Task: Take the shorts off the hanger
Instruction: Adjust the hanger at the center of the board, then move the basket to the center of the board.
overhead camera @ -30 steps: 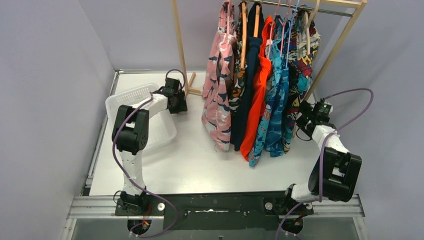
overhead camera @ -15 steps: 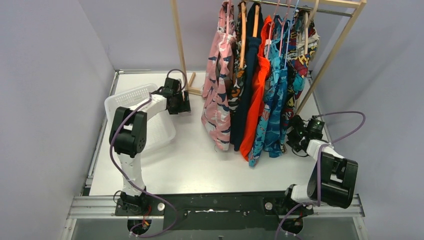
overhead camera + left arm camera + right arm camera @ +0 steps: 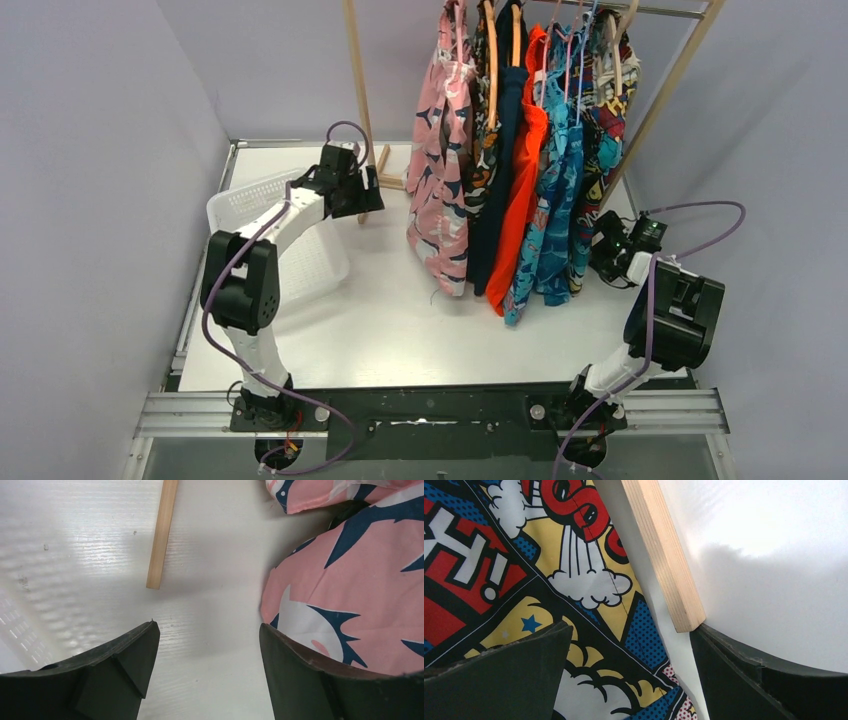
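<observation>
Left end effector (image 3: 205, 630), spread wide and empty, hangs beside the pink shorts (image 3: 350, 605). Right end effector (image 3: 629, 630), likewise spread and empty, faces the comic-print shorts (image 3: 524, 555).

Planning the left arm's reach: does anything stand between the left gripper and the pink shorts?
Nothing visible does. The left gripper is open over the table, with the pink shorts close beside it on one side. The rack's wooden foot lies off to the other side, out of the path.
</observation>
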